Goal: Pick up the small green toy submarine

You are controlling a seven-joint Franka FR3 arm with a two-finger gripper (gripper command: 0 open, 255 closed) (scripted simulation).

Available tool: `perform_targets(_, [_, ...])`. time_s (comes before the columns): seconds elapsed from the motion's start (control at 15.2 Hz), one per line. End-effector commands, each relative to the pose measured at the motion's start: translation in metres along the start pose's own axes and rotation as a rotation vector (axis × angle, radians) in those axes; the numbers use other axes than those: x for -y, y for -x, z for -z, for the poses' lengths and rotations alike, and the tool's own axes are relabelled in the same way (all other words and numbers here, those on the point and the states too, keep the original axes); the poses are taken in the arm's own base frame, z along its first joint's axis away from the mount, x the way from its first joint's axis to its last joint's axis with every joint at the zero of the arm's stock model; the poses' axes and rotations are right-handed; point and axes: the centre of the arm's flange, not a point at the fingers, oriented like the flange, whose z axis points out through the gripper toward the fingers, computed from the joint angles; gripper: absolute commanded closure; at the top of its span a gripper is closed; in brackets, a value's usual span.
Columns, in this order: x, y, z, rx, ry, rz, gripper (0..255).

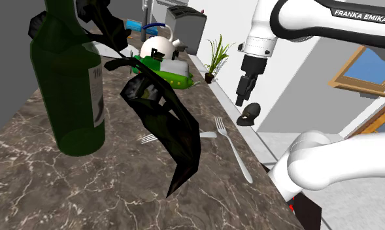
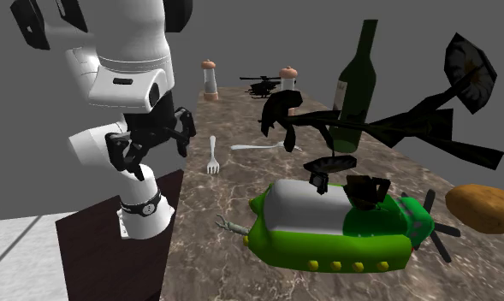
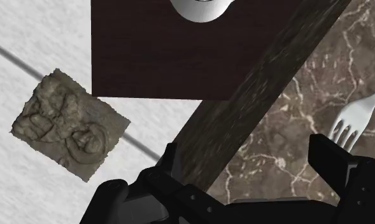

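Observation:
The toy submarine [image 1: 166,67] has a green hull with a white top and lies at the far end of the marble counter [image 1: 119,189]. It is large and close in the second exterior view, the submarine [image 2: 335,227] showing a row of yellow dots. My gripper [image 1: 242,93] hangs above the counter's edge on the shoulder view's right, well apart from the submarine. In the wrist view my gripper [image 3: 249,167] is open with nothing between its fingers [image 3: 329,156]. It looks down on the counter's edge and a white fork [image 3: 361,114].
A tall green bottle [image 1: 66,85] and a black twisted flower-like object [image 1: 165,124] stand between the near counter and the submarine. A fork [image 1: 233,149] lies by the edge. Two shakers [image 2: 209,79], a toy helicopter [image 2: 263,85] and a potato [image 2: 485,208] share the counter. A grey slab [image 3: 68,124] lies on the floor.

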Motion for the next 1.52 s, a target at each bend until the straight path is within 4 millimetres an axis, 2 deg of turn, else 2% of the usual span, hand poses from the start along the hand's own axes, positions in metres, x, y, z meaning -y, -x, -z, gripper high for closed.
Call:
perform_targets(0.0, [0.0, 0.0, 0.0, 0.0, 0.0, 0.0, 0])
perform_targets(1.45, [0.066, -0.243, 0.143, -0.009, 0.023, 0.014, 0])
